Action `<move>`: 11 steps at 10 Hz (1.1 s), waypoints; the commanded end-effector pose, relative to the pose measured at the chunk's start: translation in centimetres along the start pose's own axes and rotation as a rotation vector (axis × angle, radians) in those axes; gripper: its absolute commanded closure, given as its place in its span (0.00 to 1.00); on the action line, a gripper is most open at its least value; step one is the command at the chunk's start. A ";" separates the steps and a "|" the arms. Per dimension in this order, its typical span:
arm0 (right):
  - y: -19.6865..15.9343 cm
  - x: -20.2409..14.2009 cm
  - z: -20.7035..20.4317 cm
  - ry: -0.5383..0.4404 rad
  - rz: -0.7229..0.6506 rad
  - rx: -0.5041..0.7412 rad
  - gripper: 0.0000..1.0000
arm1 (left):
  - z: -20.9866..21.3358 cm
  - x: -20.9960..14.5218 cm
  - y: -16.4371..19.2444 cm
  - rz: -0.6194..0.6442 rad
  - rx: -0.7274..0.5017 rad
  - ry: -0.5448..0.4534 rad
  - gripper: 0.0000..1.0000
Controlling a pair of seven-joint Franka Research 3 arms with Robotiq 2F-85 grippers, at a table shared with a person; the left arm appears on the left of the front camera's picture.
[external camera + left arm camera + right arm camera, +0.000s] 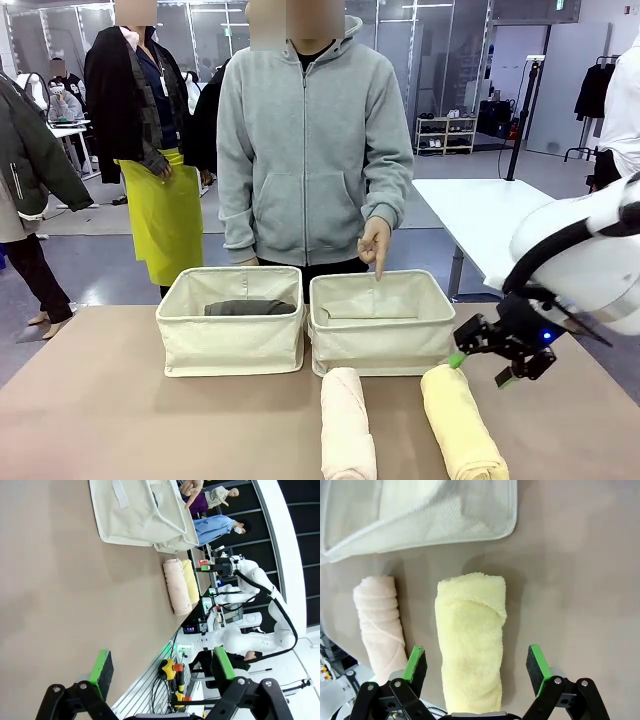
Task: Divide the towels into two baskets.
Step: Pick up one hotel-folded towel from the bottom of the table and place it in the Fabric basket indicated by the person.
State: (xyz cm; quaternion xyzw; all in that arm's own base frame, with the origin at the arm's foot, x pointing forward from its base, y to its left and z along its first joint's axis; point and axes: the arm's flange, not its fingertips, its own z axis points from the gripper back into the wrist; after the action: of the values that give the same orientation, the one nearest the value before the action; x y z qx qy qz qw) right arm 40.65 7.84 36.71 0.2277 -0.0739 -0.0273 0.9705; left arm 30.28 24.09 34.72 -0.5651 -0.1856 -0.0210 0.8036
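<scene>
Four towels (249, 308) (348, 425) (462, 420) (435, 510), two baskets (232, 345) (385, 348)

The front camera looks across the table (100, 400) past the yellow towel (460, 425) at the person (315, 140). The right wrist camera sits close above that towel; the left, rolled sideways, sees it from afar.

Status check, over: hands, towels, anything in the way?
Left hand open, empty. Right hand open above yellow towel, not gripping. Pink-beige towel beside it on table. Person's hand points into right basket.
</scene>
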 end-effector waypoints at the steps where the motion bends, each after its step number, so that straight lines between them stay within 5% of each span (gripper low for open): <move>1: -0.3 -6.6 -2.6 0.017 -0.004 -0.070 0.00 | 0.3 -0.1 -0.1 0.006 0.006 0.003 0.00; 7: 1.2 -8.4 -6.6 0.085 0.089 -0.166 0.00 | 0.3 -0.1 -0.1 0.006 0.006 0.003 0.00; 11: 1.2 -8.7 -6.7 0.094 0.133 -0.187 0.40 | 0.3 -0.1 -0.1 0.006 0.006 0.003 0.00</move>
State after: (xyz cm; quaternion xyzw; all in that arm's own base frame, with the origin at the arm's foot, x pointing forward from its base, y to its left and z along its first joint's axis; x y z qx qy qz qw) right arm 40.12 13.78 31.26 0.1473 -0.0279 0.0557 0.9871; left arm 30.28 24.09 34.72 -0.5651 -0.1856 -0.0211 0.8036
